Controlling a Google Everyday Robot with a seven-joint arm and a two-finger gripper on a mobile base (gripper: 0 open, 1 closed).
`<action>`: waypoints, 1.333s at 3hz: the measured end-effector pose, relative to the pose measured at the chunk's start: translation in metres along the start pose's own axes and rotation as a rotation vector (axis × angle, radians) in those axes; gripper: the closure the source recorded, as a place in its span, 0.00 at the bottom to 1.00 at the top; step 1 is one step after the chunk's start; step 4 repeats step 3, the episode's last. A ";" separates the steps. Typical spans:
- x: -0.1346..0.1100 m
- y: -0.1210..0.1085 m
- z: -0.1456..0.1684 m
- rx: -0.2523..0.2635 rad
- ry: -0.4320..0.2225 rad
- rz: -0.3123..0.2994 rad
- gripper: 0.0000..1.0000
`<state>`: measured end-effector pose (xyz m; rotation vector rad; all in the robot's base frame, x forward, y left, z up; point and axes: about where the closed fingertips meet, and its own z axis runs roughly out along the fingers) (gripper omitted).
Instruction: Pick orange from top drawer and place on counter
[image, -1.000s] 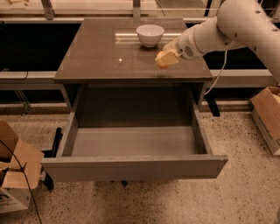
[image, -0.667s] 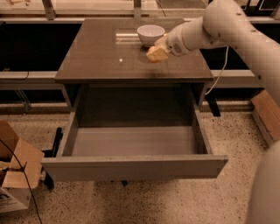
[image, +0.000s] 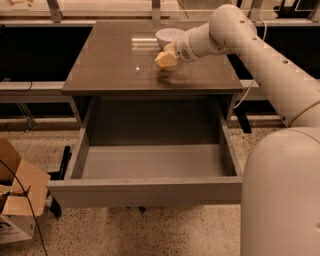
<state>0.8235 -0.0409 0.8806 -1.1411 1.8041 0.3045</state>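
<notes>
The top drawer is pulled wide open below the counter; its smooth grey inside shows nothing lying in it. The orange shows in part at the gripper's tip. My gripper hangs just above the counter's middle, right in front of the white bowl. The white arm reaches in from the right.
A white bowl stands at the back of the counter, just behind the gripper. An open cardboard box sits on the speckled floor at the lower left. The robot's white body fills the lower right, next to the drawer's right side.
The gripper has moved left along the counter, from right of the bowl to in front of it. The drawer has stayed open.
</notes>
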 end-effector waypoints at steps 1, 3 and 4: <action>0.001 -0.004 0.020 -0.007 -0.002 0.009 0.34; 0.001 -0.004 0.031 -0.016 -0.007 0.015 0.00; 0.001 -0.004 0.031 -0.016 -0.007 0.015 0.00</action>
